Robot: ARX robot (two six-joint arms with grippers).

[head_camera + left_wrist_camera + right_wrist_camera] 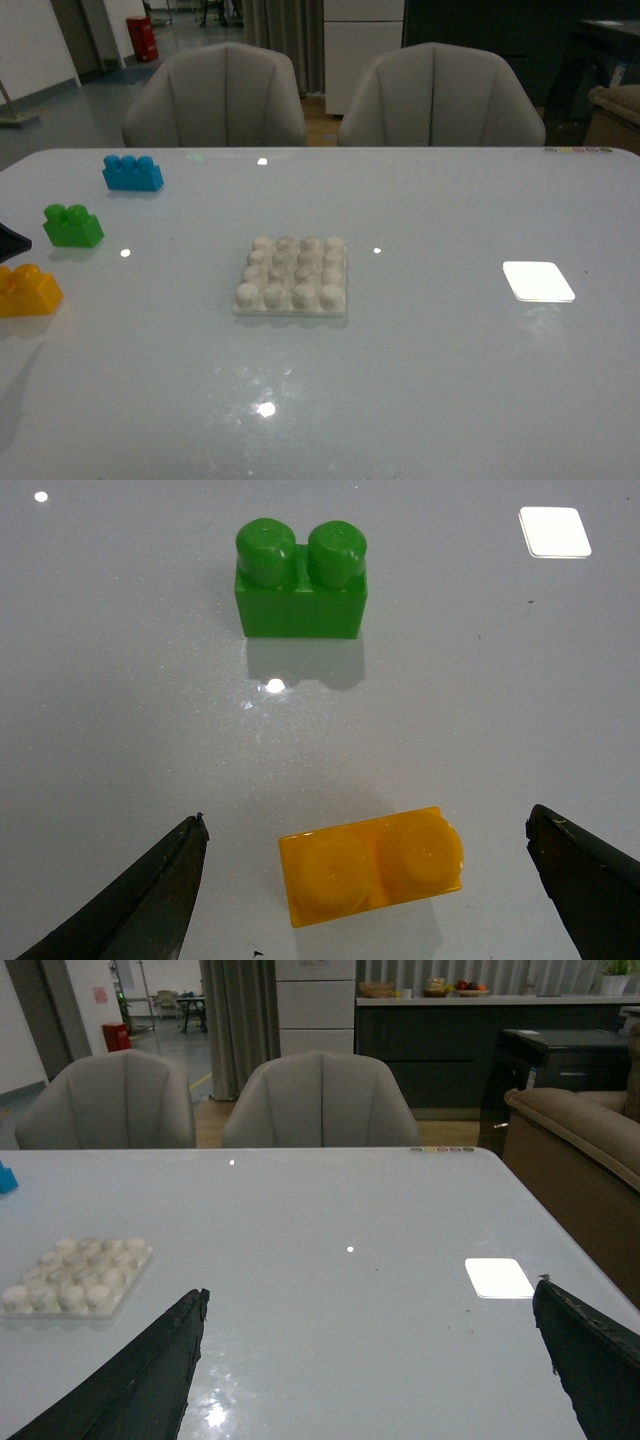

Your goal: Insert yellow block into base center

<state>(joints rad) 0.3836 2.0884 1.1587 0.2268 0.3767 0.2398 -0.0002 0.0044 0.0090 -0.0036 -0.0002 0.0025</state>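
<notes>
**Yellow block position and claw status**

The yellow block (pixel 28 290) lies on the table (pixel 450 380) at the robot's far left, studs up. In the front view it is cut off by the frame edge. In the left wrist view the whole block (pixel 372 865) is shown, turned at a slight angle to the fingers.

The left gripper (pixel 365 823) is spread wide and nothing is gripped. The block lies between its two dark fingers (pixel 150 900), roughly centred, and is touched by neither. Only the fingertips are shown, so the height of the claw above the block cannot be told. A dark shape (pixel 10 240) at the left edge of the front view is the tip of the left gripper.

The base (pixel 292 275) lies flat at the table centre, well apart from the block, and no brick is seated on its studs.

The green brick (pixel 72 226) stands just behind the yellow block, and the blue brick (pixel 132 172) stands further back. A bright white patch (pixel 538 281) is seen on the table to the right.

The right gripper (pixel 371 1288) is likewise released, with only bare table between its fingers. The base (pixel 75 1275) is seen well apart from it. Two chairs (pixel 215 95) are placed behind the table.
</notes>
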